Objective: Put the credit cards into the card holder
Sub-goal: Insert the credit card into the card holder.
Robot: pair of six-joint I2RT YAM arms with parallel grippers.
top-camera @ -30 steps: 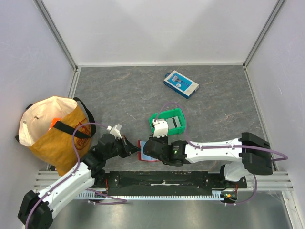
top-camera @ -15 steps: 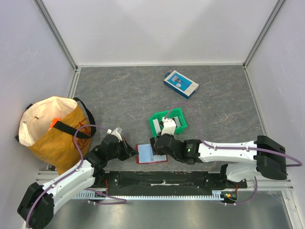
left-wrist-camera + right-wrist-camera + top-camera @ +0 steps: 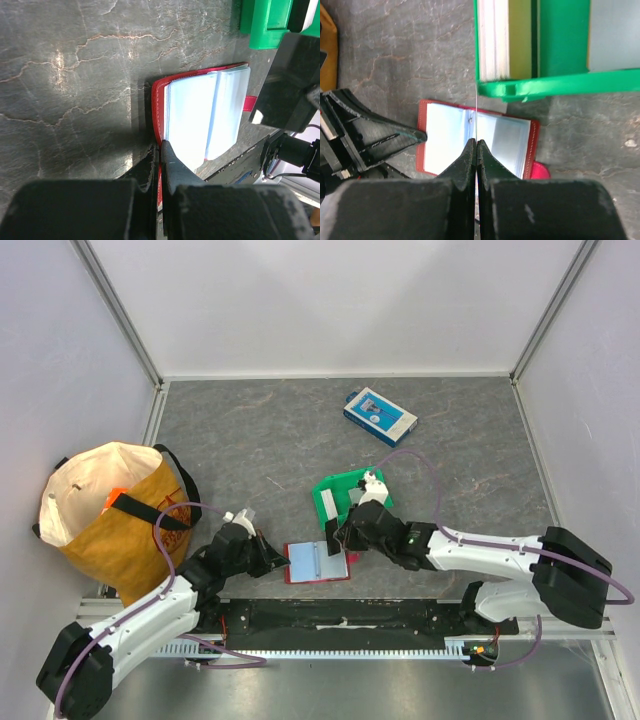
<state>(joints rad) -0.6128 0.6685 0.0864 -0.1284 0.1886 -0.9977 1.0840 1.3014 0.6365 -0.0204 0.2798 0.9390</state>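
Two robot arms work over the open card holder, which lies on the grey tabletop just ahead of their bases. The left hand is closed on the edge of the red cover nearest it, pinning the wallet flat with its pale sleeves spread upward. The right hand hangs above the sleeves right of the fold, pinched shut on what we take to be a single card, seen only edge-on as a thin pale line. More of the credit cards stand stacked on edge in the green bin just beyond the holder. We judge the cards light, stiff and slick. They are best gripped near one short edge, so the free end can lead into a slot. The sleeves look soft and floppy, and we expect them to buckle or drag the wallet along unless the cover is held down firmly.
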